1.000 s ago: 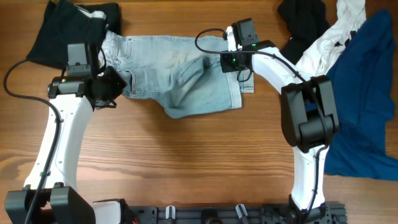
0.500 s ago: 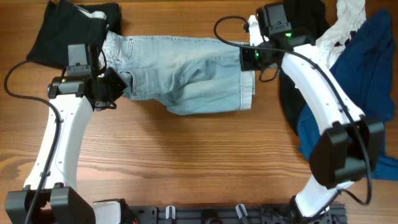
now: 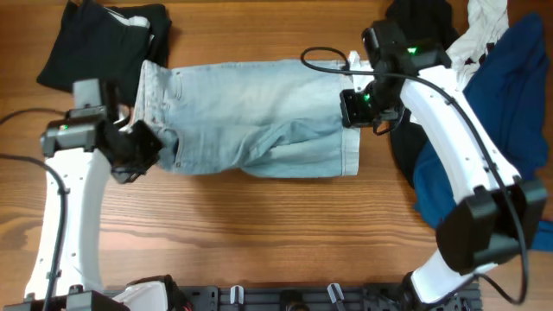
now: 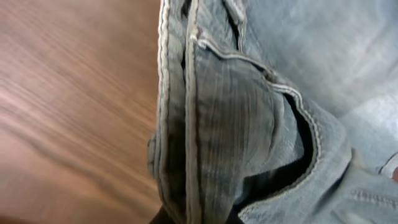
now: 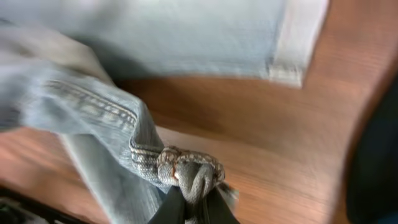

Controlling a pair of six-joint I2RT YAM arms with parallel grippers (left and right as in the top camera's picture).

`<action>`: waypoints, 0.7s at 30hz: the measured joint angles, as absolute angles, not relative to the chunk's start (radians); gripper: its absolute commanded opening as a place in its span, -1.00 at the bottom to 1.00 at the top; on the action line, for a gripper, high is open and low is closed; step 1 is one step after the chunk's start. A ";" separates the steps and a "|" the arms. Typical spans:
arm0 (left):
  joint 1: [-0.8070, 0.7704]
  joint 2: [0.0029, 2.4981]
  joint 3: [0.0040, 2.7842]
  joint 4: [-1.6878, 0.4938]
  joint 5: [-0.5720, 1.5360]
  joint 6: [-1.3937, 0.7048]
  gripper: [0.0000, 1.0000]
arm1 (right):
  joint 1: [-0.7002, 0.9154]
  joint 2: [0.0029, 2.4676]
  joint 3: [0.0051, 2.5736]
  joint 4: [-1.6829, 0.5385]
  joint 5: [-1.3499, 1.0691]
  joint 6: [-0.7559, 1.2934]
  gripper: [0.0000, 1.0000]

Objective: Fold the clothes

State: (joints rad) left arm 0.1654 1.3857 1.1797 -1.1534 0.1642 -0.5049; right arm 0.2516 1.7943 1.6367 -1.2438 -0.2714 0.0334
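Observation:
The pale-blue denim shorts (image 3: 251, 117) hang stretched between my grippers over the table's middle, waistband to the left, hemmed legs to the right. My left gripper (image 3: 138, 149) is shut on the waistband's near corner (image 4: 199, 155), which fills the left wrist view. My right gripper (image 3: 356, 105) is shut on a bunched hem corner of the shorts (image 5: 189, 174), held well above the wood. A black garment (image 3: 99, 39) lies at the back left. Black (image 3: 419, 26), white (image 3: 484, 26) and deep-blue (image 3: 501, 130) fabric pieces are heaped at the right.
The wooden table (image 3: 259, 233) shows bare in front of the shorts. The right arm reaches over the heap of fabric at the right. A dark rail (image 3: 302, 298) runs along the front edge.
Both grippers have pulled the shorts toward the front and stretched them flatter. The right gripper moved right and forward with the hem; the left gripper moved forward and slightly left with the waistband.

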 measured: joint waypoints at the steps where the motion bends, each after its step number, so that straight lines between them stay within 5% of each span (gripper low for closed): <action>1: 0.183 1.386 1.180 -1.165 0.174 -0.503 -0.92 | 0.252 1.779 1.637 -1.240 -0.289 0.015 -0.91; 21: 0.367 1.385 1.179 -1.232 0.426 -0.200 -0.92 | 0.252 1.580 1.227 -1.384 -0.723 -0.580 -0.91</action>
